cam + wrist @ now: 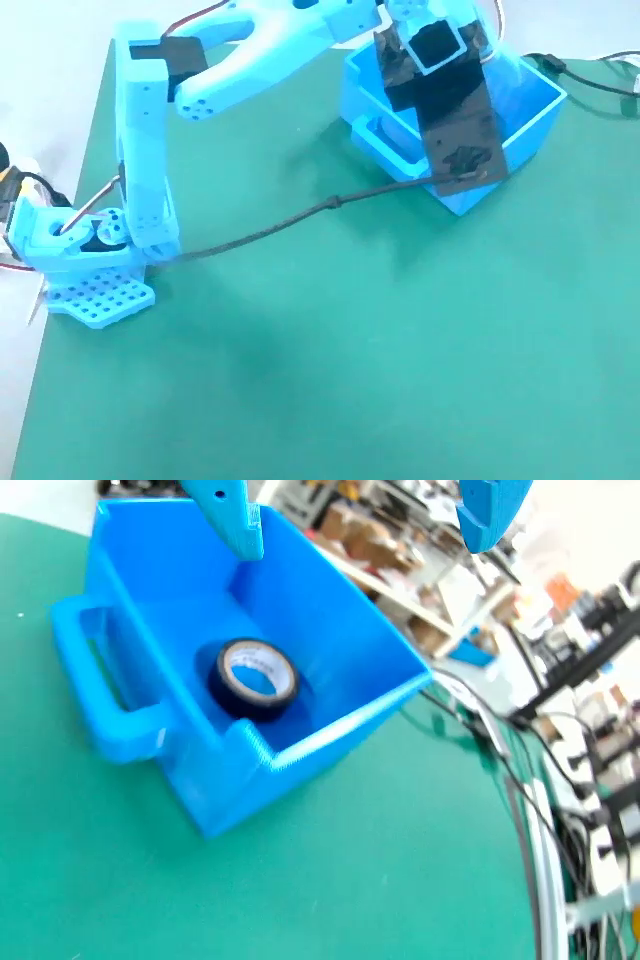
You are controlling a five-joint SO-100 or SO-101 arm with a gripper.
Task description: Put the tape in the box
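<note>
Already we can see the small roll of black tape with a pale inner core ring point(253, 679) lying flat on the floor of the bright blue ribbed plastic bin point(330, 630), near the wall that carries the loop handle point(95, 685). In the wrist view our light-blue two-finger gripper point(355, 525) hangs above the bin at twelve o'clock, its jaws spread wide with nothing between them; the wide gap fits a release, and we judge the placing done. In the fixed view the light-blue arm point(150, 150) reaches from its base at nine o'clock toward the bin point(530, 110) at one o'clock, its black wrist parts hiding the bin's inside. A dark cable point(300, 220) trails across the green mat point(350, 380). We judge a clear lift out is all that remains.
</note>
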